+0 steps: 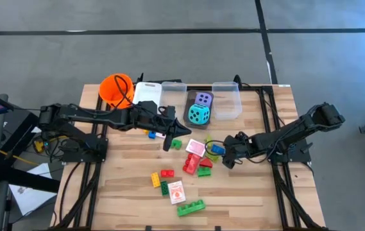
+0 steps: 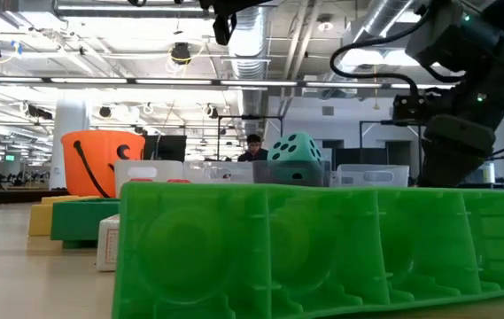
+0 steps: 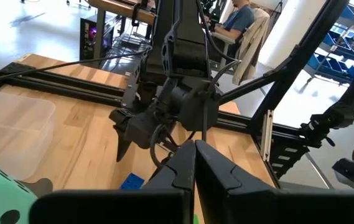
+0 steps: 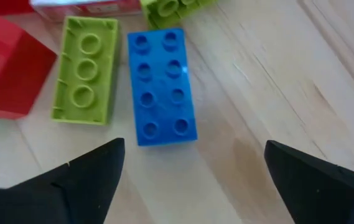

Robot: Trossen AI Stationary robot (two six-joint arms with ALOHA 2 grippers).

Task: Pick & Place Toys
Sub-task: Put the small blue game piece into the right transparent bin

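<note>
This is an open robotics lab. Exposed silver ceiling ducts (image 2: 260, 35) hang overhead. Blue-binned storage shelves (image 3: 351, 43) line one wall.

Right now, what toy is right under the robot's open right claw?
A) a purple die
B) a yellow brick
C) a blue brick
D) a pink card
C: the right wrist view shows the blue brick lying flat on the table between the spread fingers of the right gripper, with a light green brick beside it.
</note>
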